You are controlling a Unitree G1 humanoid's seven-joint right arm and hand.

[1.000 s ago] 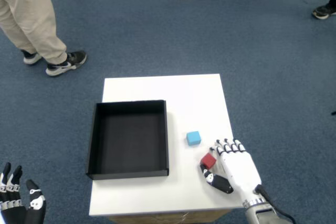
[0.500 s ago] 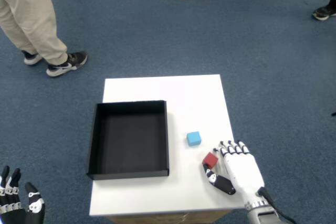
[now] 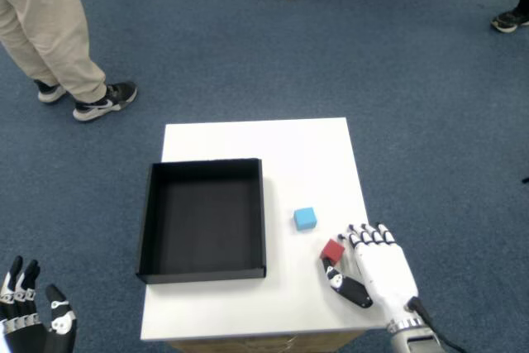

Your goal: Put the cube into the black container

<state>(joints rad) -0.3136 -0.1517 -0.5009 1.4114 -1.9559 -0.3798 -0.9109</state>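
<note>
Your right hand (image 3: 374, 269) is open beside the red cube (image 3: 332, 250) on the white bench (image 3: 256, 142), amid blue carpet (image 3: 413, 80), beside the black container (image 3: 203, 219).

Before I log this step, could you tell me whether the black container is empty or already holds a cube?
Empty. The black container shows only its bare dark floor; the blue cube and red cube are both on the white table outside it.

No legible txt, labels, brand marks, nos. or signs anywhere in view, incl. the worktop (image 3: 248, 142), the black container (image 3: 204, 219) and both cubes.
</note>
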